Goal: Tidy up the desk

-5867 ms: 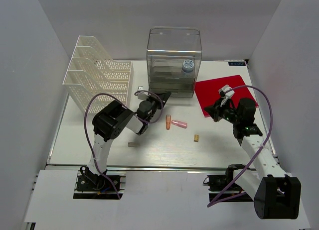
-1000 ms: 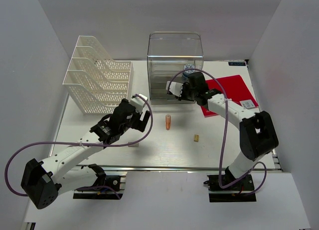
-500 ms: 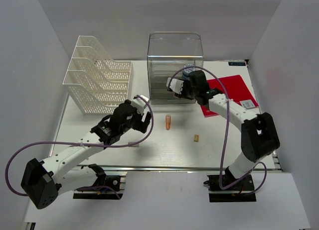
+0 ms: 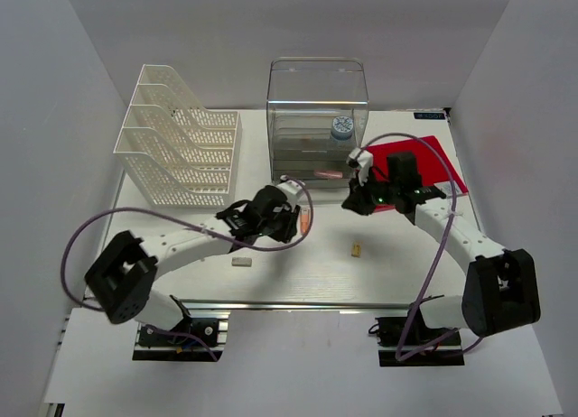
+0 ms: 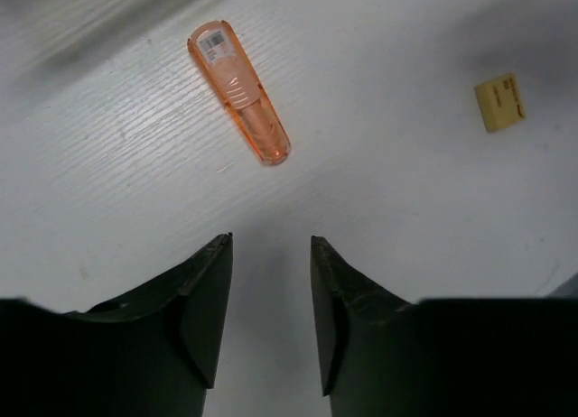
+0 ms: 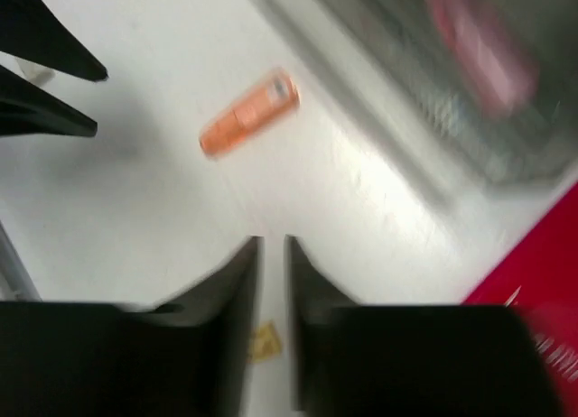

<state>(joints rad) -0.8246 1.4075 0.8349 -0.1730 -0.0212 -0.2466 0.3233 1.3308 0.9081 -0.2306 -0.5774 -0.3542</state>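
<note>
1. Hovering low over the desk (image 4: 298, 273), the L gripper (image 5: 269, 244) is sitting just short of the orange tube (image 5: 239, 92). Its jaws are standing partway open and gripping nothing.
2. The R gripper (image 6: 273, 247) is hanging above the desk centre, near the front of the clear drawer box (image 4: 316, 110). Its jaws are showing only a thin slit, approx closed, and carrying nothing. The wrist view is blurring, so finer detail can't be told.
3. Progress, judging by layout: a pink item (image 4: 327, 174) is lying inside a drawer and a blue-white round thing (image 4: 340, 125) is sitting higher up in the box, so some sorting is looking done.
4. Loose bits are lying about on the desk: the orange tube, a small yellow block (image 4: 356, 249) and a small grey piece (image 4: 241, 262) nr the front. The red sheet (image 4: 433, 160) is lying askew at the R, beside the box.
5. The white mesh rack (image 4: 181, 151) is looking empty.
6. Probably the L arm is lining up on the tube. Roughly mid-task.
</note>
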